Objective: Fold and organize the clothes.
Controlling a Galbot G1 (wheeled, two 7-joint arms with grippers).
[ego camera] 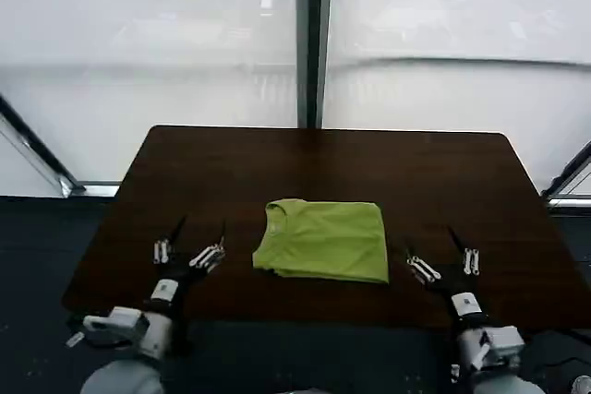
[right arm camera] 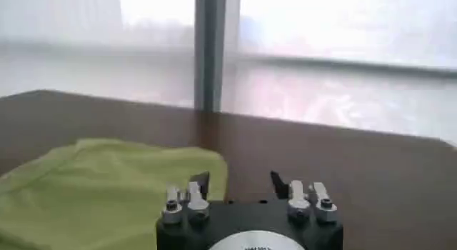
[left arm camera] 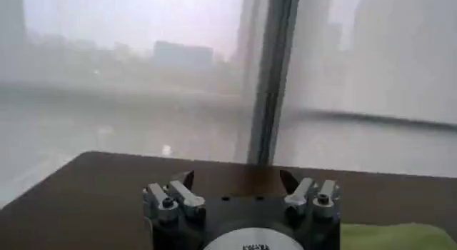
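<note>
The clothes, a lime-green t-shirt, lie folded into a neat rectangle on the near middle of the dark brown table, collar at the left. My left gripper hovers open over the table to the shirt's left, with nothing between its fingers. On the shirt's right, my right gripper is open and empty too. In the right wrist view the shirt lies beside that gripper. In the left wrist view the gripper is open, and a corner of the shirt shows beside it.
The table's far edge runs below a large frosted window with a dark vertical mullion. Bare tabletop surrounds the shirt on all sides. The near table edge lies beneath both arms.
</note>
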